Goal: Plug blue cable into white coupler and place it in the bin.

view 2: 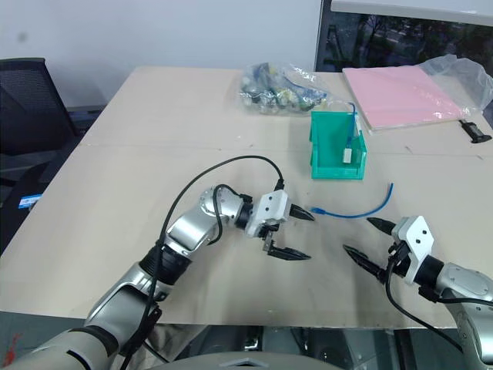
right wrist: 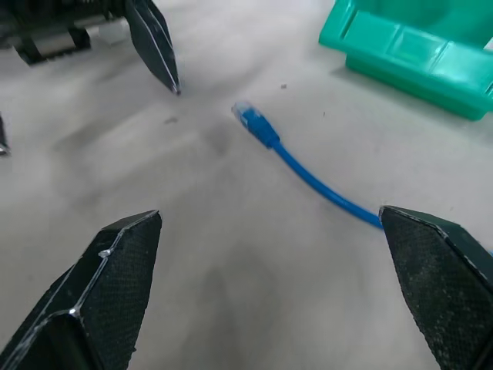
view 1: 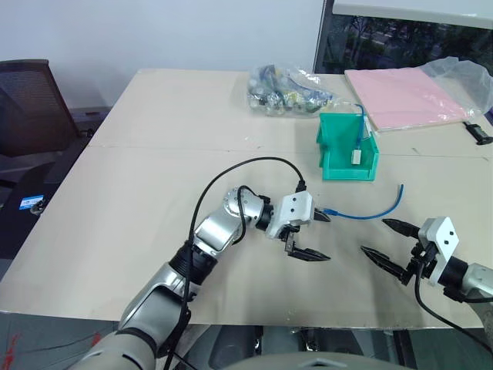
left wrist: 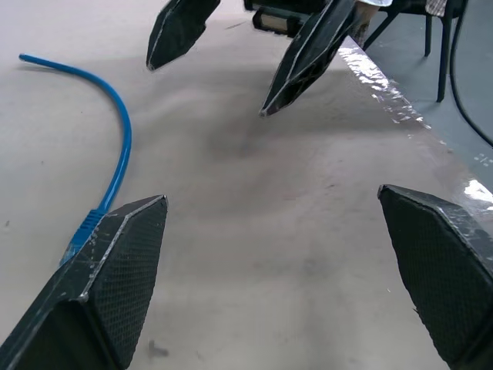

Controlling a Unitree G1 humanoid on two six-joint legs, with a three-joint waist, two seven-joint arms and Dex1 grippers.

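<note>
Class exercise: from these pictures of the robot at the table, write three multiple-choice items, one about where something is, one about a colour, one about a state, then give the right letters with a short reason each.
1. Where does the loose blue cable lie?
A. on the table between the two hands
B. inside the bin
C. on the pink folder

2. What colour is the bin?
A. red
B. green
C. white

3. How does the right hand stand?
A. shut on the cable
B. shut and empty
C. open and empty

Answers:
1 A, the cable rests on the table, its plug near the left hand.
2 B, its walls are green.
3 C, its fingers are spread with nothing between them.
</note>
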